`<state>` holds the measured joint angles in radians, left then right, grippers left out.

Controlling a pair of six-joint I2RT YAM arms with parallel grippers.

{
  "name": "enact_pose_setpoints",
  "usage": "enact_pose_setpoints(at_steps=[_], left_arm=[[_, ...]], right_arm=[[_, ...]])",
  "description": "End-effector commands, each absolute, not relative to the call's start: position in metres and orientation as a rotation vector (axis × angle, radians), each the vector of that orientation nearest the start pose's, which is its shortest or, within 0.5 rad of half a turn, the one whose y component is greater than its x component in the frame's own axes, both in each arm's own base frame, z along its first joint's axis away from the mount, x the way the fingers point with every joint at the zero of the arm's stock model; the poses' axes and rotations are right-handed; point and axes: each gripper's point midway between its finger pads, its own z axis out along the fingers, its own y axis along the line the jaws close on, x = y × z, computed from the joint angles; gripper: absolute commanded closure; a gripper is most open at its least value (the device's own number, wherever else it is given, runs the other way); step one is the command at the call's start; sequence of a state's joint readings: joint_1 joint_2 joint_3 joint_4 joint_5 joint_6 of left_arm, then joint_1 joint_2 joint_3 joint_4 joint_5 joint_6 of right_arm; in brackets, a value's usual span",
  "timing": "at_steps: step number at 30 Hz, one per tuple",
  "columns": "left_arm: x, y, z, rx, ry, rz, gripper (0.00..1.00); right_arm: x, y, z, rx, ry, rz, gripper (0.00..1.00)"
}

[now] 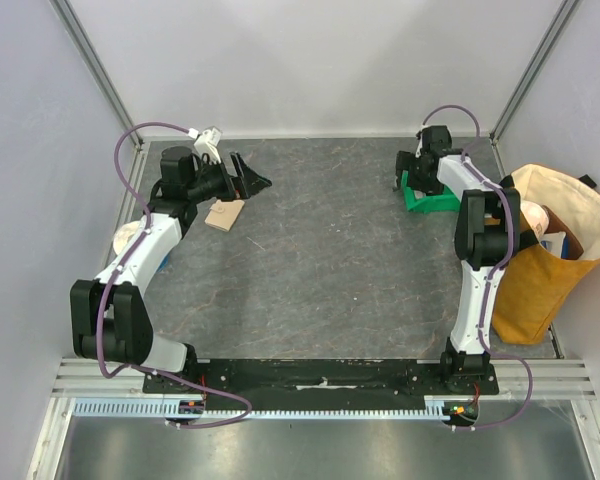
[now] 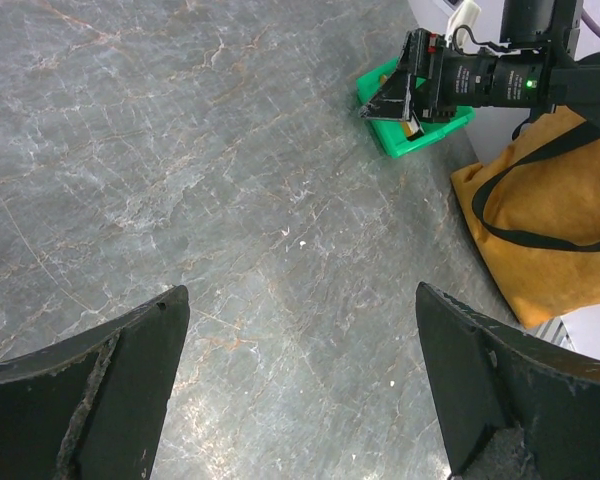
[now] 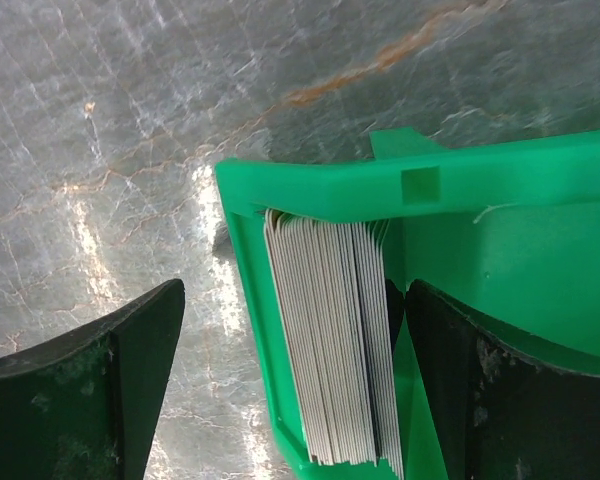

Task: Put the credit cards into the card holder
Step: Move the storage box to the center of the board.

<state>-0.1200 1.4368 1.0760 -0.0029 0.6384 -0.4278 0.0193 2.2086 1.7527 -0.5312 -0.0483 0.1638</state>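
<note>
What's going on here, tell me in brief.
The right hand is open at the green bin, its fingers either side of the stack of credit cards standing on edge inside; none is gripped yet. The left hand hangs open and empty above the table, with the tan card holder lying near it, untouched.

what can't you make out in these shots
- Credit cards: the right wrist view shows them edge-on in the green bin. Their faces, colours and count are unreadable.
- Card holder: seen in the top view only, too small to tell whether it is open or snapped shut.
- Bin contents in the top view: covered by the end of the right arm.
</note>
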Motion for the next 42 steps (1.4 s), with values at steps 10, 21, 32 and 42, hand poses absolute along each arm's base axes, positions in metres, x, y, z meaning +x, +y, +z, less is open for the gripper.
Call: enact_pose_setpoints(at_steps=[10,21,32,42], left_arm=[[0.383,-0.169,0.250,0.201,1.931,-0.982,0.01],[0.379,-0.164,0.242,0.181,1.964,-0.952,0.01],[0.382,-0.160,0.240,0.145,1.975,-0.927,0.01],[0.386,-0.159,0.236,0.118,1.996,-0.920,0.01]], right_arm=[[0.504,0.103,0.031,0.010,2.599,0.195,0.02],[0.491,0.151,0.025,-0.133,2.609,0.148,0.02],[0.479,0.175,0.036,-0.189,2.578,-0.013,0.02],[0.479,0.187,0.054,-0.130,2.510,-0.208,0.02]])
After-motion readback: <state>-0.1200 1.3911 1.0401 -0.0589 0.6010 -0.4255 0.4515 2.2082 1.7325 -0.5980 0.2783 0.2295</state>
